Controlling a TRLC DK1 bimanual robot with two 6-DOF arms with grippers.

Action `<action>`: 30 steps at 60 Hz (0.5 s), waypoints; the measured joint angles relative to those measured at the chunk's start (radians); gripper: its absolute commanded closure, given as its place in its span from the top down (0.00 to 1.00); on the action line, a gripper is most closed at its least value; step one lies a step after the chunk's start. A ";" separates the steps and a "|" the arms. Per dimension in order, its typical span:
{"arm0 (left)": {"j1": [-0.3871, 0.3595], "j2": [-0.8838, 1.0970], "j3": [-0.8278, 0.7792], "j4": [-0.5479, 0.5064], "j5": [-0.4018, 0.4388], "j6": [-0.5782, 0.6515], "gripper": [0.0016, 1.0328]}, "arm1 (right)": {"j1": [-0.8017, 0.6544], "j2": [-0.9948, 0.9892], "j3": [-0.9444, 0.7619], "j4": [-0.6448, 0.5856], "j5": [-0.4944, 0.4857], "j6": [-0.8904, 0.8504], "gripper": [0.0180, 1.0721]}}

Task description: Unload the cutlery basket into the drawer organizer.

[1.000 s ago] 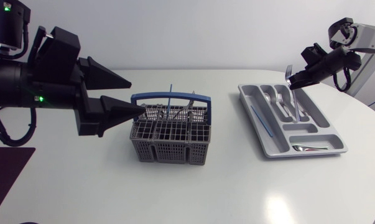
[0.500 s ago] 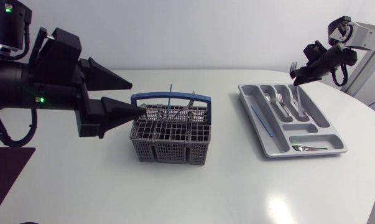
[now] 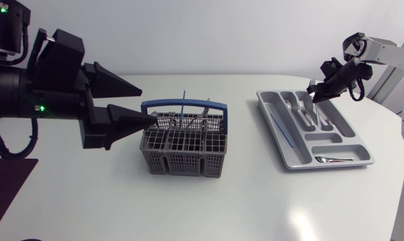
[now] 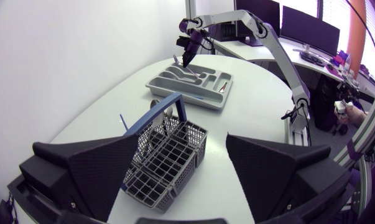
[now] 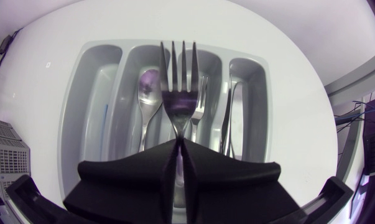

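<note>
A white table [image 3: 188, 207] with a rounded edge fills the scene — its smooth top glossy enough to throw back a soft patch of light [image 3: 299, 223] — and behind it stands a plain pale wall [image 3: 222, 33].

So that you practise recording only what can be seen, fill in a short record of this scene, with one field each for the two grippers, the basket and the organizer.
Left gripper: open, holding nothing, beside the cutlery basket's handle end
Right gripper: shut on a fork, tines pointing ahead, above the drawer organizer
Cutlery basket: upright, cutlery and a thin blue stick standing in it
Drawer organizer: holds a spoon and other cutlery
</note>
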 measured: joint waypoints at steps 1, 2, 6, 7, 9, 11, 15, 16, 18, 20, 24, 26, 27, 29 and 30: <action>0.000 -0.001 0.000 0.000 0.000 0.000 0.95 | 0.000 0.006 0.005 -0.002 0.001 0.001 0.05; 0.000 -0.001 0.000 0.000 0.000 0.000 0.95 | 0.000 0.009 0.008 -0.004 0.003 0.003 0.05; 0.000 -0.002 0.000 0.000 0.000 0.000 0.95 | 0.000 0.020 0.010 -0.010 0.010 0.004 0.06; 0.000 -0.002 0.000 0.000 0.000 0.000 0.95 | 0.000 0.023 0.011 -0.011 0.011 0.004 0.06; 0.000 -0.002 0.000 0.000 0.000 0.000 0.95 | 0.000 0.027 0.011 -0.011 0.015 0.007 0.06; 0.000 -0.002 0.000 0.000 0.000 0.000 0.95 | 0.000 0.030 0.011 -0.011 0.016 0.009 0.06; -0.001 -0.002 0.000 0.000 0.000 0.000 0.95 | 0.000 0.035 0.015 -0.011 0.022 0.014 0.11; -0.001 -0.002 0.000 0.000 0.000 0.000 0.95 | 0.000 0.037 0.016 -0.011 0.023 0.015 0.13; -0.003 -0.002 0.000 0.000 0.000 0.000 0.95 | 0.000 0.039 0.018 -0.011 0.023 0.018 0.17; -0.005 -0.002 0.000 0.000 0.000 0.000 0.95 | 0.000 0.041 0.019 -0.011 0.023 0.019 0.22; -0.007 -0.002 0.000 0.000 0.000 -0.001 0.95 | 0.000 0.046 0.021 -0.011 0.024 0.022 0.29; -0.007 -0.002 0.000 0.000 0.000 -0.001 0.95 | 0.000 0.048 0.021 -0.011 0.026 0.022 0.34; -0.007 -0.002 0.000 0.000 0.000 -0.001 0.95 | 0.000 0.049 0.021 -0.011 0.027 0.022 0.36; -0.007 -0.002 0.000 0.000 0.000 -0.001 0.95 | 0.000 0.051 0.021 -0.011 0.032 0.022 0.41; -0.007 -0.003 0.000 0.000 0.000 -0.001 0.95 | 0.000 0.053 0.021 -0.011 0.034 0.022 0.44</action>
